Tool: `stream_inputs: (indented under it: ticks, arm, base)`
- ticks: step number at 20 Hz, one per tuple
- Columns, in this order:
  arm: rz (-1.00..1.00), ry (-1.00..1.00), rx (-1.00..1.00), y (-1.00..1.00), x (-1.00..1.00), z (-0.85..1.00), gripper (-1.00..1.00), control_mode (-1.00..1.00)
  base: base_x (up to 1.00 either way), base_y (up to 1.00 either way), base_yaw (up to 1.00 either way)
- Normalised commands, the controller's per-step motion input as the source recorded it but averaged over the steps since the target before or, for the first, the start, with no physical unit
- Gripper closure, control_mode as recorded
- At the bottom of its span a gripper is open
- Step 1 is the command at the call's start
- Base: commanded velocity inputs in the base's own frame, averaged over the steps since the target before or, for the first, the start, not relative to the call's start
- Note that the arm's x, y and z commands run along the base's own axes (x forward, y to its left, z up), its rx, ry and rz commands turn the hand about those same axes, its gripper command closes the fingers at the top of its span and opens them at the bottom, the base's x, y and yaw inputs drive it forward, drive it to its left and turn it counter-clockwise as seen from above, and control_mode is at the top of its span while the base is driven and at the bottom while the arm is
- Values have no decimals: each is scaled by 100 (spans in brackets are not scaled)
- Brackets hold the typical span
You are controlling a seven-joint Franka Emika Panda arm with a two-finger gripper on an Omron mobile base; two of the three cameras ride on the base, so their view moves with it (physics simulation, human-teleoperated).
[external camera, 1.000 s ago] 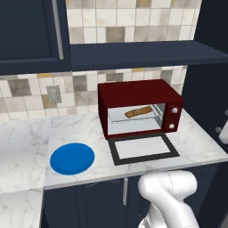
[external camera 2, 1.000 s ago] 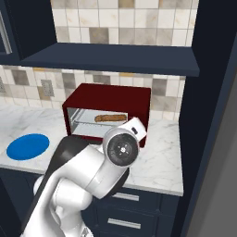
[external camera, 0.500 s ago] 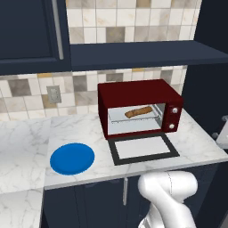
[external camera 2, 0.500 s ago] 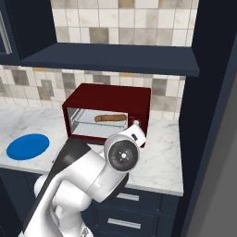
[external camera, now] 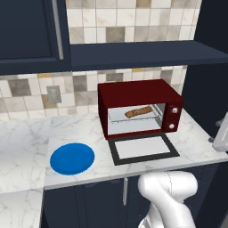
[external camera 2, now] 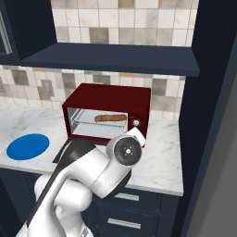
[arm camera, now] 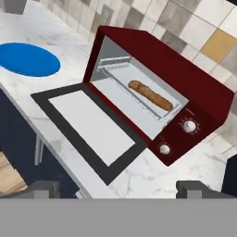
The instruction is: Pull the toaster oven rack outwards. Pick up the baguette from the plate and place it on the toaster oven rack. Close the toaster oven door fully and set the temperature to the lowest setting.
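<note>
Gripper: we see its two dark fingertips standing far apart at the bottom of the hand view, with nothing between them; the claw is wide and holds nothing.

Gripper position: we find it back from the counter edge, in front of the oven and above the level of the worktop, looking down at a slant onto the open front.

Arm: we see it folded low in front of the cabinets in the right base view, its round white wrist joint raised before the oven's right lower corner. In the left base view its white elbow sits below the counter edge.

Toaster oven door: we see it fully open, lying flat on the counter in front of the cavity, glass pane up, black frame all round.

Toaster oven: dark red, standing on the marble counter against the tiled wall, two pale knobs one above the other on its right panel.

Toaster oven rack: we see the light-grey shelf inside the cavity, at about mid height.

Baguette: it lies along the rack, inside the oven, nearer the knob side.

Plate: bright blue, bare, on the counter to the left of the open door and apart from it.

Counter: white marble, running left from the oven.
</note>
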Motion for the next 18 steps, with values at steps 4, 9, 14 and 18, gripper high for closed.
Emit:
stream_inputs:
  ticks: [4,9,14,18]
  arm:
    - [12,10,0,-1,9,-32,-100,-100]
    - [13,6,0,-3,8,-28,-100,-100]
    - [10,5,0,-1,9,-34,-100,-100]
    - [7,7,0,0,15,-37,-100,-100]
  base:
    - [0,0,0]
    - [0,0,0]
    - [0,0,0]
    - [0,0,0]
